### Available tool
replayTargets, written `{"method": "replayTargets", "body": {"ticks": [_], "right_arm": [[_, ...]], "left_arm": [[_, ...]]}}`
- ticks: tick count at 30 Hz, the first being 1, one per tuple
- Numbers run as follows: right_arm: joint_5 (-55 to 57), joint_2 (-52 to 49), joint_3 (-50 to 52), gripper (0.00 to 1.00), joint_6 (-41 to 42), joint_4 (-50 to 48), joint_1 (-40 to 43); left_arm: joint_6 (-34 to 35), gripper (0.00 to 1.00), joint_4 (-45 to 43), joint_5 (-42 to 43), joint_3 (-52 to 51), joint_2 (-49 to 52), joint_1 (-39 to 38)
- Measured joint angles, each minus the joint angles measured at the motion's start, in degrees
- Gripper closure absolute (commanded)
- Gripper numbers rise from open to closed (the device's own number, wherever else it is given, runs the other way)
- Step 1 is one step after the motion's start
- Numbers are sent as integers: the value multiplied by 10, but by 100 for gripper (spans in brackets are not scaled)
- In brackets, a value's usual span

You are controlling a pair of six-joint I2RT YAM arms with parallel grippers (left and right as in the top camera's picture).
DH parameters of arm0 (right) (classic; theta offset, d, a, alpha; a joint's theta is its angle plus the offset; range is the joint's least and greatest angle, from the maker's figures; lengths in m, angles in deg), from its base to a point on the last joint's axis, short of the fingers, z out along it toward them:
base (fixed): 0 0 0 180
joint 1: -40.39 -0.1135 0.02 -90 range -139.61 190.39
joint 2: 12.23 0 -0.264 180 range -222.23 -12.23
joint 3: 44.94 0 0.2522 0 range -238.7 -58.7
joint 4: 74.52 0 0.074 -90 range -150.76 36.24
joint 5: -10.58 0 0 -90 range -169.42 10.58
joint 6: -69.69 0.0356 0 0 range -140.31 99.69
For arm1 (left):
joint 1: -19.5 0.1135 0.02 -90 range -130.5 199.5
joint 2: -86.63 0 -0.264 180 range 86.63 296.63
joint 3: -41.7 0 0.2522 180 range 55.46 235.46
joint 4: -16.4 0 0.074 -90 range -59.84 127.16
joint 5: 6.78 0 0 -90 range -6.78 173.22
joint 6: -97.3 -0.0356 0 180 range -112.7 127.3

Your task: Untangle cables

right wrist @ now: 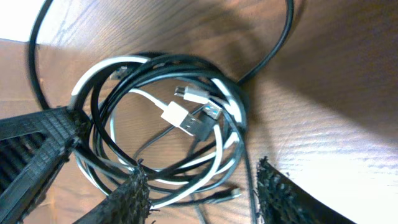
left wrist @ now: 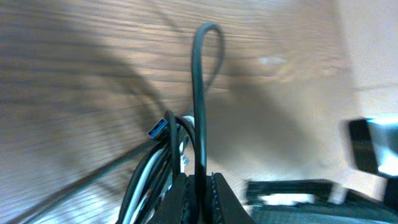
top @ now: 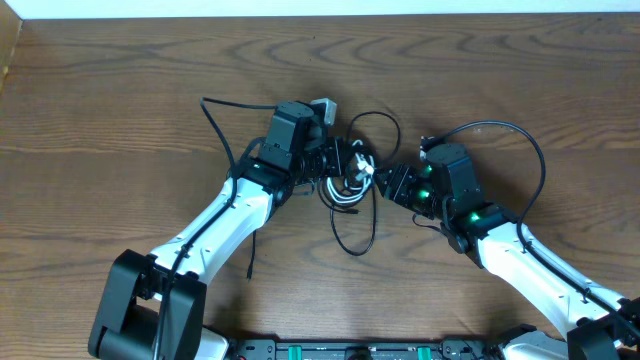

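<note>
Figure: a tangle of cables at the middle of the wood-grain table, between the two arms. The cords are thin, round and smooth. Black strands and a white cord are wound together in a rough coil, with one far loop of black reaching away from the arms and a near loop trailing toward the near edge. Inside the coil lie a flat rectangular white plug, a black plug touching it, and a blue-tongued plug just beside them. The left gripper, at the coil's left side, is clamped tight on a black cord that rises from it in a narrow upright loop. The right gripper, at the coil's right side, stands partly apart, with several strands lying between its textured black fingers.
</note>
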Motion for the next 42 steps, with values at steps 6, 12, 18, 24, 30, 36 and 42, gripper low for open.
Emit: {"method": "replayTargets", "body": {"ticks": [6,12,18,24,30,36,42], "right_arm": [[-12,0,0,43,46,-5,0],[-2,0,0,49,60,-6,1],[54,0,0,52,61,31,1],[115,0,-1,56,59,57,1],[151,0,-1,61,48,84,1],[138,0,-2,63,-3,68,1],[67,0,-2,74,-57,23,1]], "left_arm": [[-6,92,-83,112,0,0,0],[1,92,-187,225,0,0,0],[56,92,-317,326,0,0,0],[108,92,-401,376,0,0,1],[125,92,-412,386,0,0,30],[131,88,-414,386,0,0,74],[134,89,-336,349,0,-2,90]]}}
